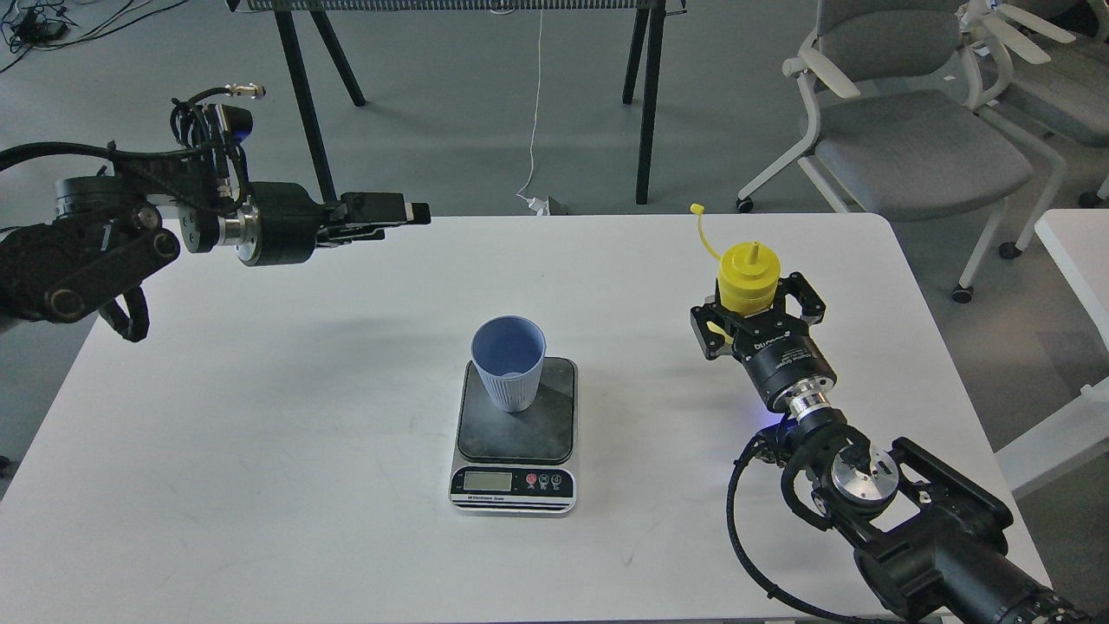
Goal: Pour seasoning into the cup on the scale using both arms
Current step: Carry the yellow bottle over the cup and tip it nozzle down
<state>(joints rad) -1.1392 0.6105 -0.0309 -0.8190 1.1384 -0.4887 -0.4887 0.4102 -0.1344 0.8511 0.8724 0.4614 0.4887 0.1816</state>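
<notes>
The light-blue cup [509, 362] stands upright on the dark plate of the scale [554, 433], near the table's middle. My right gripper [755, 308] is shut on the yellow seasoning bottle [748, 277] and holds it upright above the table, right of the scale. Its nozzle points up and its cap strap sticks up to the left. My left gripper [411, 211] hovers at the table's far left edge, pointing right, well apart from the cup. Its fingers lie close together with nothing between them.
The white table [260, 433] ends close behind the left gripper. Black stand legs [645, 104] and a white cable are on the floor beyond. Grey office chairs [910, 147] stand at the back right. Another white table edge [1074, 251] is at the far right.
</notes>
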